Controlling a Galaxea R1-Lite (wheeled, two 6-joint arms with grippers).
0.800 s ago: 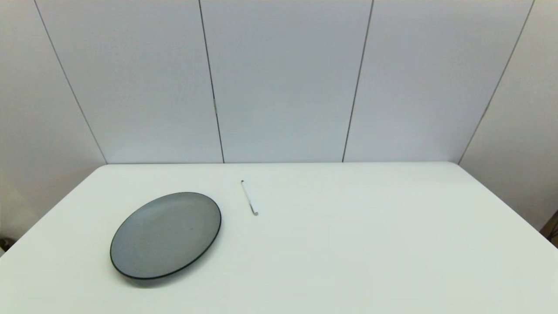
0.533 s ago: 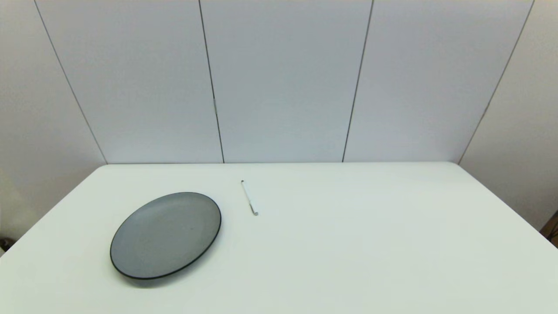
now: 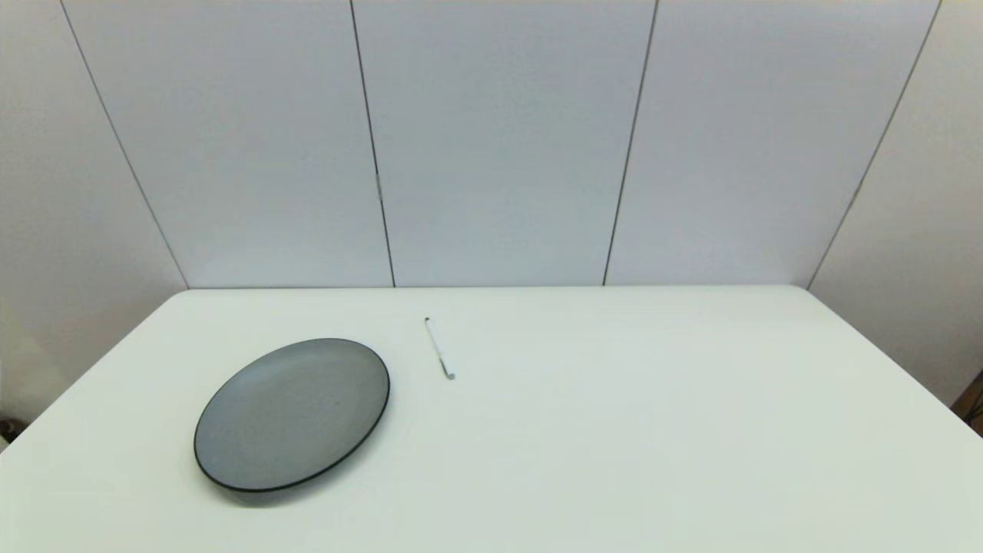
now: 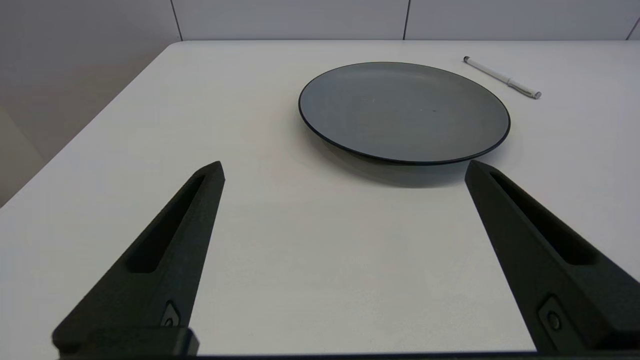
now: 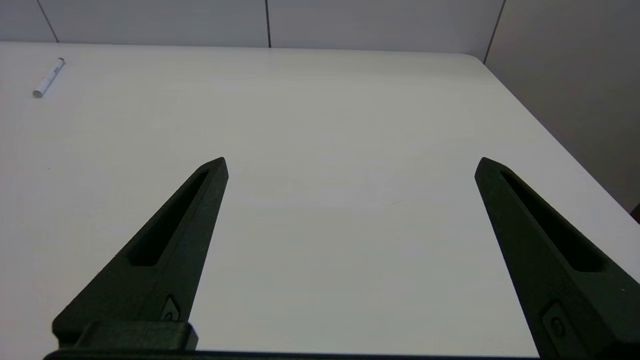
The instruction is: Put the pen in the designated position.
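Observation:
The thin white pen (image 3: 439, 349) lies flat on the white table, just right of the grey plate; it also shows in the left wrist view (image 4: 501, 77) and the right wrist view (image 5: 48, 77). Neither arm appears in the head view. My left gripper (image 4: 345, 170) hovers open over the near left of the table, short of the plate, with nothing between its fingers. My right gripper (image 5: 350, 165) is open over bare tabletop at the near right, far from the pen. The designated position carries no visible mark.
A round grey plate (image 3: 230, 461) with a dark rim (image 4: 320, 135) sits left of centre. White panelled walls close the table's far edge. The table's right edge (image 5: 550, 135) runs close to my right gripper.

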